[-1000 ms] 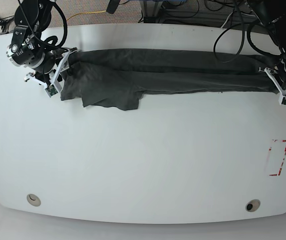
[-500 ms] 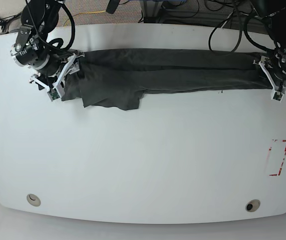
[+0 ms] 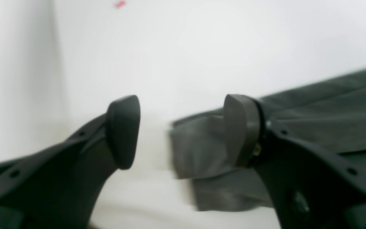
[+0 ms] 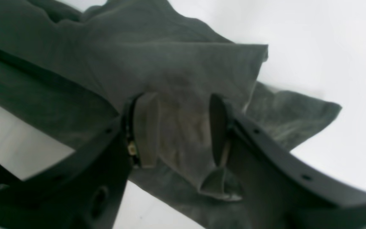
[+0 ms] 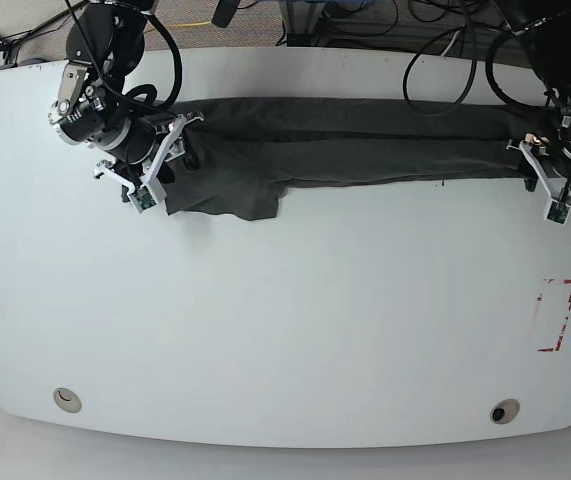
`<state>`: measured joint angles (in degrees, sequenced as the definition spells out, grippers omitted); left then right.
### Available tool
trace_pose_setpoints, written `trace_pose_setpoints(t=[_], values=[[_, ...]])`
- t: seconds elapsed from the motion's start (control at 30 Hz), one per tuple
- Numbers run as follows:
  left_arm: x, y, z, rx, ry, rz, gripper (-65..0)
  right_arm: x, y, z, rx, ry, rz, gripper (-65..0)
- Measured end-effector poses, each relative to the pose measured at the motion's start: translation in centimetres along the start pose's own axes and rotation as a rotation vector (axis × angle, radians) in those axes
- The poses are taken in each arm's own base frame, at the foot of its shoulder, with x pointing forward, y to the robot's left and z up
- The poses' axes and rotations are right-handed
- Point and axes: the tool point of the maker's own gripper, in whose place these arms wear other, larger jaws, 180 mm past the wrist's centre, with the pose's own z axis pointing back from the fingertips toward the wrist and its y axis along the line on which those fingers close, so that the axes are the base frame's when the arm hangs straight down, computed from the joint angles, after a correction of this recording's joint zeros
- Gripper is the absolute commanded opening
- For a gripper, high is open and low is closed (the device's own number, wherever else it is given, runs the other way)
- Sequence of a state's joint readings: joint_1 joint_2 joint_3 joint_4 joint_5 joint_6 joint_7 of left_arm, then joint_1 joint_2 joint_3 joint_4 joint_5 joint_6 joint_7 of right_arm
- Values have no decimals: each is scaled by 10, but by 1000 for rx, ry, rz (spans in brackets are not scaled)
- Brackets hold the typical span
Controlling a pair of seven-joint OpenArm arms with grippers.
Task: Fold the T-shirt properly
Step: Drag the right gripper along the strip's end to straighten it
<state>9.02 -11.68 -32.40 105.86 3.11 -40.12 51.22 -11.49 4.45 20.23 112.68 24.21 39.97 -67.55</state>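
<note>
T-shirt [image 5: 345, 140] stretched lengthwise along counter's [image 5: 285, 330] far edge; left hand [image 3: 179, 130] open at one end, right hand [image 4: 178, 127] straddling folded cloth, grip uncertain.

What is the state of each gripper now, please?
Left gripper: open, holding nothing, at the T-shirt edge.
Right gripper: jaws apart, T-shirt cloth between them; a grip cannot be told.

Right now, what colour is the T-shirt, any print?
Plain dark charcoal grey, no print visible. The T-shirt shows best in the base view, stretched across the table's far side.
</note>
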Motion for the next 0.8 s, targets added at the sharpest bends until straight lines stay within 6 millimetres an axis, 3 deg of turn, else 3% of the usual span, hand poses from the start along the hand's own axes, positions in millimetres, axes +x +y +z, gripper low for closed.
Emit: trace_pose_setpoints(t=[0.1,0.27,0.43,0.53,0.6,0.8], values=[[-26,-20,-10,-71,60,26,-265,4,-4,-1,-11,-3,2,-249],[-69,-32,-21,-119,178,53,-265,19,-16,-15,3,-26,-22,-265],[-76,-31,-22,-124,167,95,-265,19,-39,-25,-5,9,-36,-106],[-76,-31,-22,-124,167,95,-265,33,-54,-29,-12,-5,-47,-44],[-75,-31,-22,-125,166,96,-265,38,-54,-35,6,-25,-63,-48],[-76,-31,-21,-125,166,95,-265,24,-52,-56,60,51,-127,-84]])
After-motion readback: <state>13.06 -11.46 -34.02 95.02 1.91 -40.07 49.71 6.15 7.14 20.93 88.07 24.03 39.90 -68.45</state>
